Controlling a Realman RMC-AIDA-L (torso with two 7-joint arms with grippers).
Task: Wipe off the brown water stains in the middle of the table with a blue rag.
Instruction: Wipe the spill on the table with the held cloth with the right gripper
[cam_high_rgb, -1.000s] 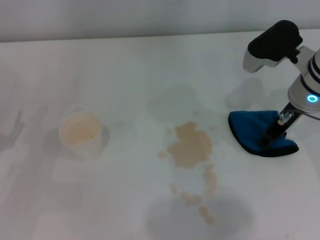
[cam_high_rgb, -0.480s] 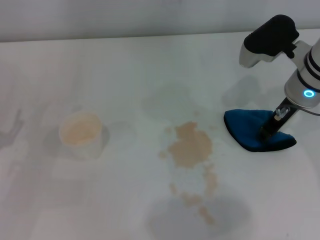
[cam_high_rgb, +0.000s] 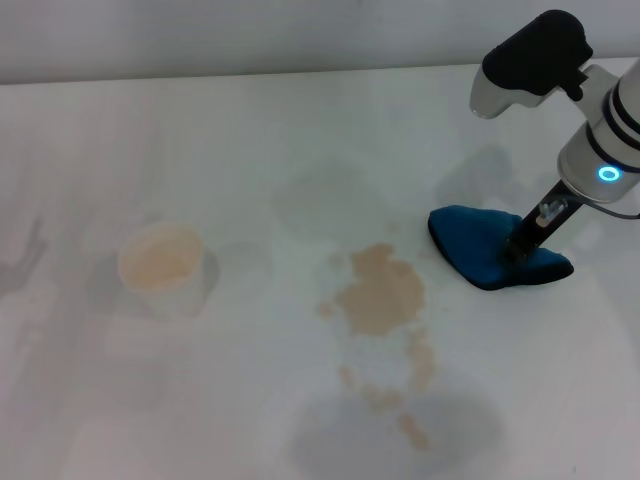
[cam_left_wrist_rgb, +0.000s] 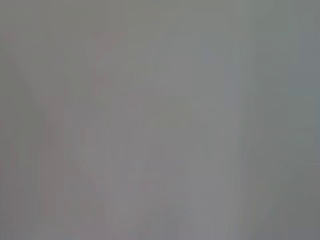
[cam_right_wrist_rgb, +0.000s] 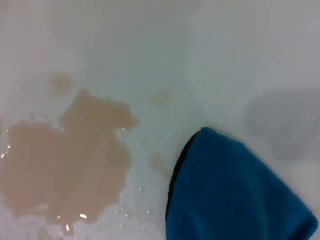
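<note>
The brown water stains (cam_high_rgb: 380, 295) lie in the middle of the white table (cam_high_rgb: 250, 150), a tan blotch with smaller droplets (cam_high_rgb: 415, 365) trailing toward the near edge. Just right of the blotch is the blue rag (cam_high_rgb: 475, 250), folded, with its pointed end toward the stain. My right gripper (cam_high_rgb: 522, 246) comes down from the right and is closing on the blue rag near its right side. In the right wrist view the rag (cam_right_wrist_rgb: 235, 195) sits a short gap from the stain (cam_right_wrist_rgb: 65, 160). The left gripper is out of view.
A small whitish cup (cam_high_rgb: 162, 266) holding tan liquid stands on the left part of the table. Grey shadows lie on the surface near the front (cam_high_rgb: 400, 430) and behind the stain. The left wrist view shows only plain grey.
My right gripper has moved left and a little farther back, taking the blue rag with it closer to the stain. The stain and cup are unchanged.
</note>
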